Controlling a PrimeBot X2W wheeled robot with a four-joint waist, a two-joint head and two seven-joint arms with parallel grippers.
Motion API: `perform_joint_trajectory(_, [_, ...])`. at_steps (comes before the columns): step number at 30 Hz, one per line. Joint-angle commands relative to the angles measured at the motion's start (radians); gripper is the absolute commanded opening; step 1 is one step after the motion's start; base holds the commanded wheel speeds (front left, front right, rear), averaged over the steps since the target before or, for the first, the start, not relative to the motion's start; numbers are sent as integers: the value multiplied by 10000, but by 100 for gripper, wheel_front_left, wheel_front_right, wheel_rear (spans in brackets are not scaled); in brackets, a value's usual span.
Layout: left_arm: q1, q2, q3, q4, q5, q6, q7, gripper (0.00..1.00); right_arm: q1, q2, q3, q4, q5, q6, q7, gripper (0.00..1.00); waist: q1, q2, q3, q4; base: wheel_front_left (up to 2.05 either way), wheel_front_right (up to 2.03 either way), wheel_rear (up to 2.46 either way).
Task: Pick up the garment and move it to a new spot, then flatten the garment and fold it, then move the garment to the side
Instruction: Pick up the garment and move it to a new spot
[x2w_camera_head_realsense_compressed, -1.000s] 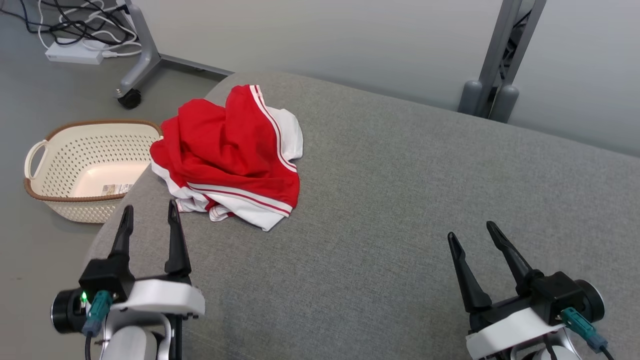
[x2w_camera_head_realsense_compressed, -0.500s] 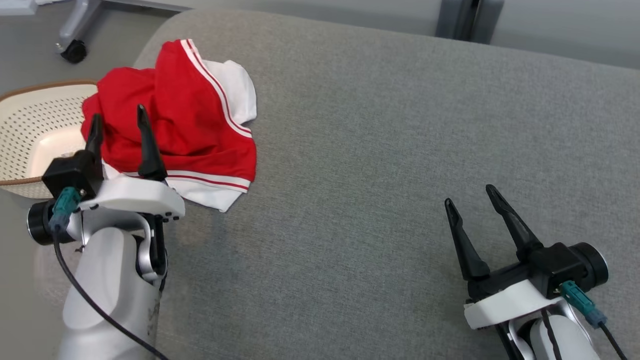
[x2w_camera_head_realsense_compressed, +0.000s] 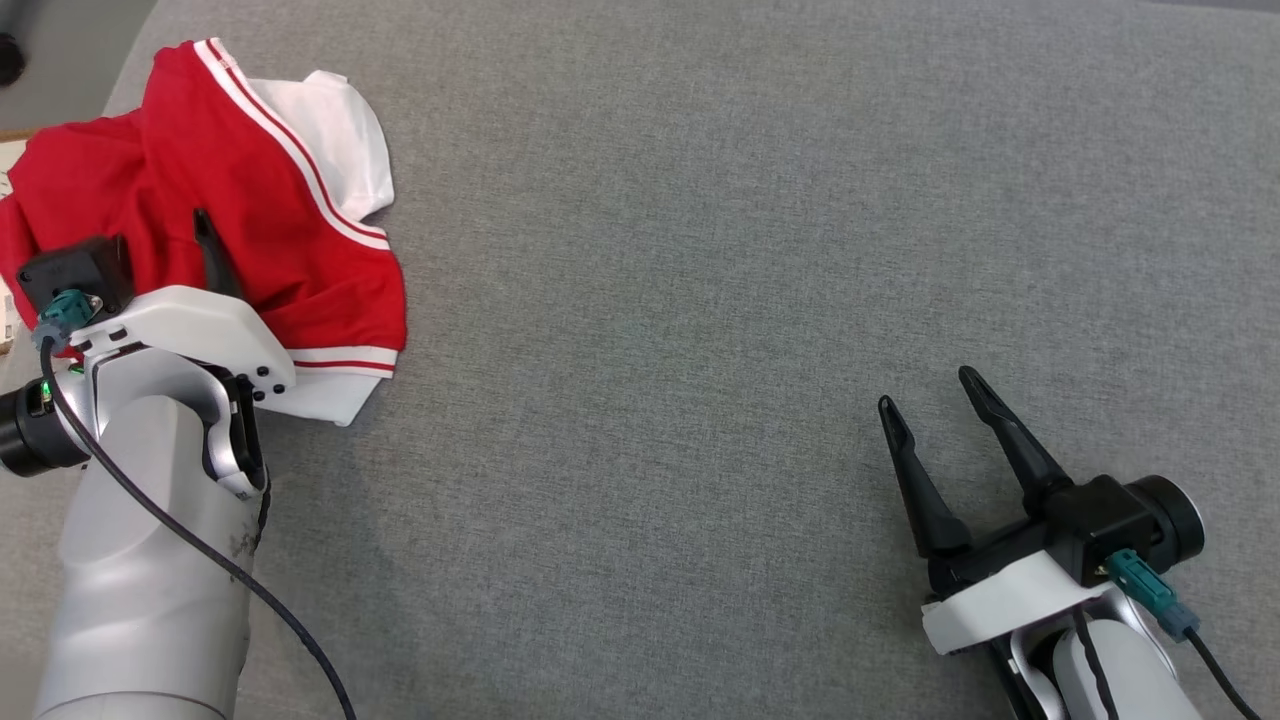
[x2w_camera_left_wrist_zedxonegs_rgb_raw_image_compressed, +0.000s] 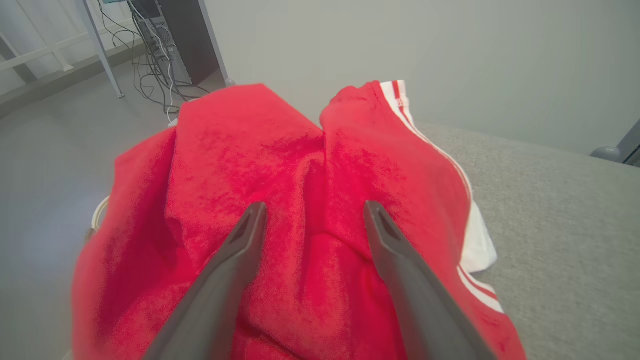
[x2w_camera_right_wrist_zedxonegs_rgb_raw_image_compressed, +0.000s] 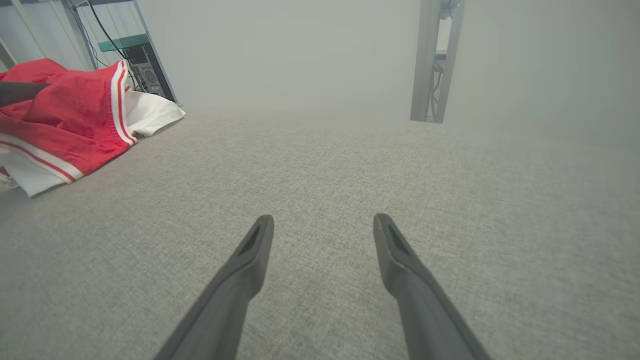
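Note:
A crumpled red garment (x2w_camera_head_realsense_compressed: 250, 230) with white striped trim lies at the far left of the grey cushion. In the left wrist view my left gripper (x2w_camera_left_wrist_zedxonegs_rgb_raw_image_compressed: 312, 207) is open, its two fingers spread over the red cloth (x2w_camera_left_wrist_zedxonegs_rgb_raw_image_compressed: 280, 165) with a raised fold between them. I cannot tell if they touch it. From the head, one dark finger (x2w_camera_head_realsense_compressed: 210, 260) lies over the garment and the other is hidden behind the wrist. My right gripper (x2w_camera_head_realsense_compressed: 927, 390) is open and holds nothing, low over bare cushion at the lower right, far from the garment (x2w_camera_right_wrist_zedxonegs_rgb_raw_image_compressed: 75, 115).
The grey cushion (x2w_camera_head_realsense_compressed: 700, 300) stretches wide between the two arms. A pale basket handle (x2w_camera_left_wrist_zedxonegs_rgb_raw_image_compressed: 97, 215) peeks out beyond the garment at the cushion's left edge. Cables and a dark cabinet (x2w_camera_left_wrist_zedxonegs_rgb_raw_image_compressed: 170, 40) stand on the floor behind, and a metal post (x2w_camera_right_wrist_zedxonegs_rgb_raw_image_compressed: 430, 60) rises beyond the far edge.
The head camera has tilted down and shifted. My left gripper has moved forward from the cushion's near edge to over the garment. The right gripper has moved down and a little across.

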Motion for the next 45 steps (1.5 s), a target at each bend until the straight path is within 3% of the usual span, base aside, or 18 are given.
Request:
perform_joint_trajectory(1, [-242, 126, -34, 446, -18, 36, 164, 100, -142, -91, 77, 65, 108, 1, -4, 100, 0, 0, 104, -141, 0, 0, 0])
perform_joint_trajectory(8, [-535, 130, -139, 1492, -139, -216, 272, 99, -203, -128, 207, 182, 239, 1, -4, 100, 0, 0, 132, -349, 0, 0, 0])
perform_joint_trajectory(9, [-558, 140, -147, 1549, -156, -269, 158, 24, -196, -114, 192, 204, 262, 1, -4, 100, 0, 0, 103, -365, 0, 0, 0])
perform_joint_trajectory(10, [-573, 150, -174, 1615, -152, -284, 88, 0, -180, -98, 186, 228, 284, 1, -4, 100, 0, 0, 63, -376, 0, 0, 0])
perform_joint_trajectory(26, [-204, 337, 41, 834, -464, -704, -688, 0, 103, 136, 492, 457, 705, 1, -4, 100, 0, 0, -1144, -671, 0, 0, 0])
perform_joint_trajectory(35, [399, 436, -64, -1273, -414, -838, -630, 0, 342, 198, 223, 630, 1186, 1, -4, 100, 0, 0, -2361, -1322, 0, 0, 0])
perform_joint_trajectory(45, [1404, 341, -508, -4480, -508, -973, 868, 0, 526, 204, 259, 620, 1806, 1, -4, 100, 0, 0, -3377, -2580, 0, 0, 0])
